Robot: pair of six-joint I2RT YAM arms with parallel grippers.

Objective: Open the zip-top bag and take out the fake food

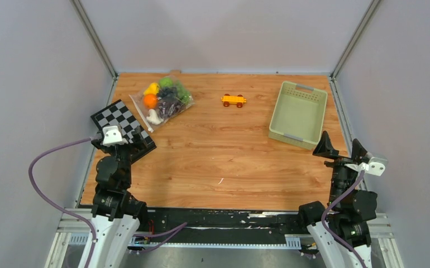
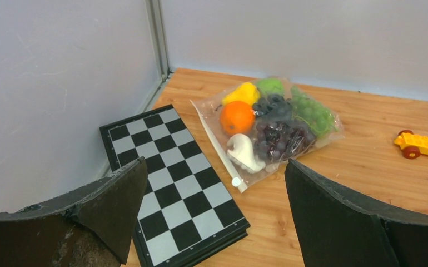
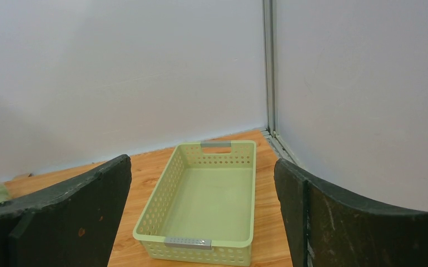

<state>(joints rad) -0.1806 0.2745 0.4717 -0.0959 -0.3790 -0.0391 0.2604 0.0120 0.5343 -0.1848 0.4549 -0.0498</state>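
Wood table, fake food inside zip-top bag, pieces overlapping, partly hidden

I was driving what looked like a robotics lab test cell, not a home or a shop. 3 plain grey panel walls boxed in a wood-grain table, and bare aluminium posts joined them at the corners. The left arm and right arm were bolted to a black rail over an aluminium frame, with purple cable looping loose. The things laid out read as test props: a chessboard, a toy car, a green basket and a zip-top bag of fake food.
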